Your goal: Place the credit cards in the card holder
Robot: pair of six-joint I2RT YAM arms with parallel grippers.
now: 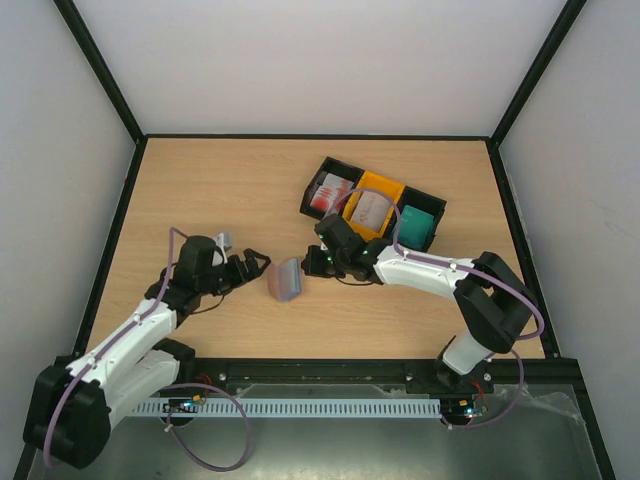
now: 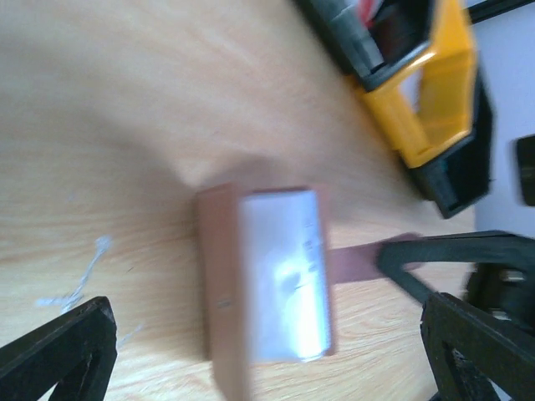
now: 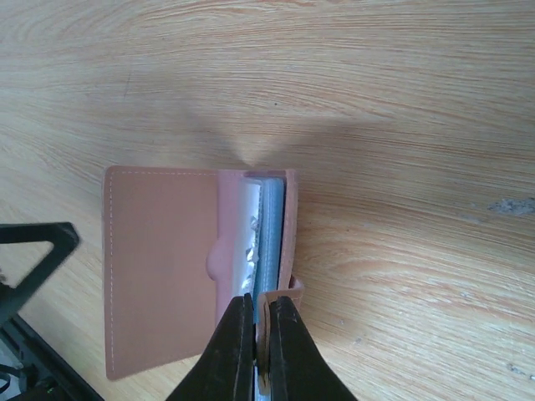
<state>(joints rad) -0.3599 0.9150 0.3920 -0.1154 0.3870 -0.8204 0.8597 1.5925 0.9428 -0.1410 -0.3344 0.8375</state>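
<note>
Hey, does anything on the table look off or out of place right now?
Only the card holder: it sits half open, one edge pinched by the right tool, rather than lying flat. Nothing looks spilled.

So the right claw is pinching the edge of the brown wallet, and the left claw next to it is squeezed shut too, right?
Not quite. The left gripper is wide open, its fingers spread apart facing the card holder, as the left wrist view shows. The right gripper is indeed pinching the holder's edge.
</note>
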